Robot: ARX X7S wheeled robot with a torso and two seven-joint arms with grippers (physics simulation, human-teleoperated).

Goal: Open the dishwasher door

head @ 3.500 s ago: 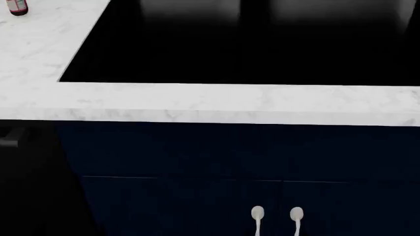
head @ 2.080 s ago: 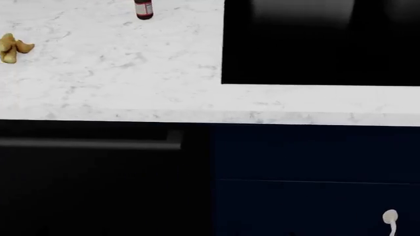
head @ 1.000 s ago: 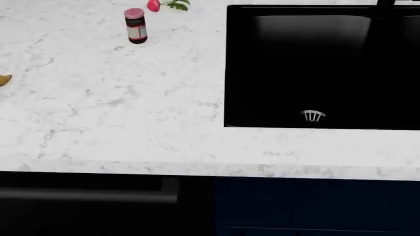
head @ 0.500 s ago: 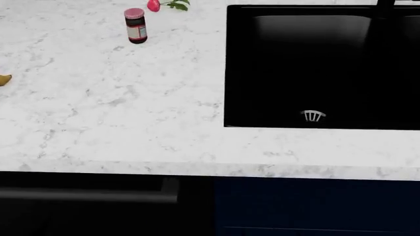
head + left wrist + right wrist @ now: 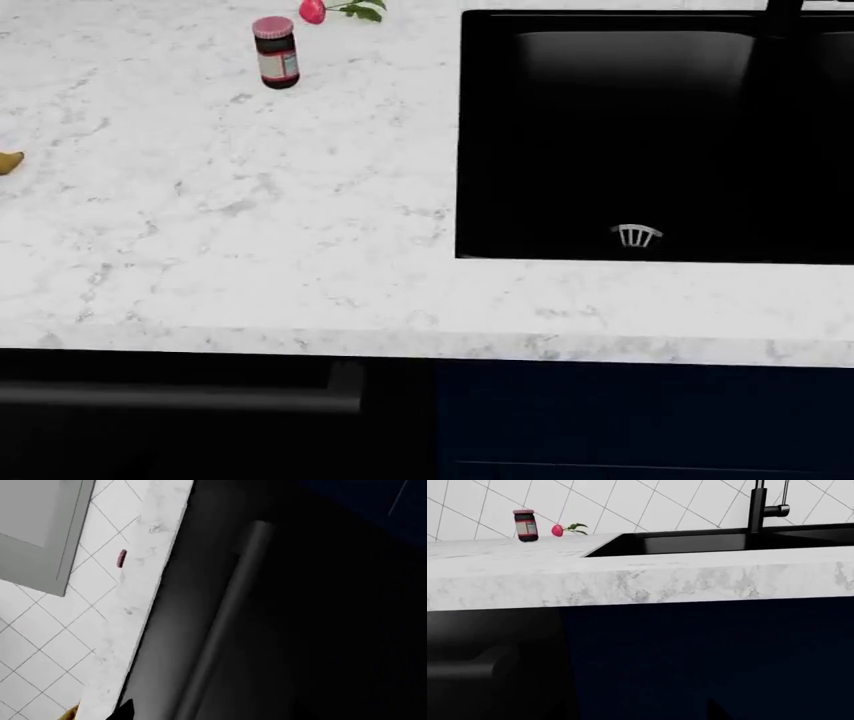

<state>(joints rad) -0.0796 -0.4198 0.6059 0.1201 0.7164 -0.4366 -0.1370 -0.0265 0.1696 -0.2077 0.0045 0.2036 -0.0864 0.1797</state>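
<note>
The dishwasher door [image 5: 200, 440] is a black panel under the countertop at the lower left of the head view, shut, with its dark bar handle [image 5: 187, 398] across it. A gripper shows faintly at the lower left edge of the head view. In the left wrist view the door [image 5: 320, 630] fills much of the frame and the handle [image 5: 227, 620] runs close in front of my left gripper [image 5: 213, 716]. Only one dark fingertip [image 5: 124, 711] shows, far to one side. My right gripper [image 5: 640, 715] faces the navy cabinet beside the door [image 5: 494, 645]. The handle end [image 5: 467, 669] is off to its side, and one fingertip [image 5: 718, 712] is barely visible.
A white marble countertop [image 5: 240, 200] overhangs the door. On it stand a red-lidded jar [image 5: 276, 53], a red flower [image 5: 314, 10] and a yellow item [image 5: 7, 162] at the left edge. A black sink [image 5: 641, 130] with a black faucet [image 5: 757, 505] lies right, navy cabinet [image 5: 641, 420] below.
The head view swung left from the sink cabinet to the dishwasher door, then lifted to take in the countertop. Only the gripper at the lower left has moved a little over the last second.
</note>
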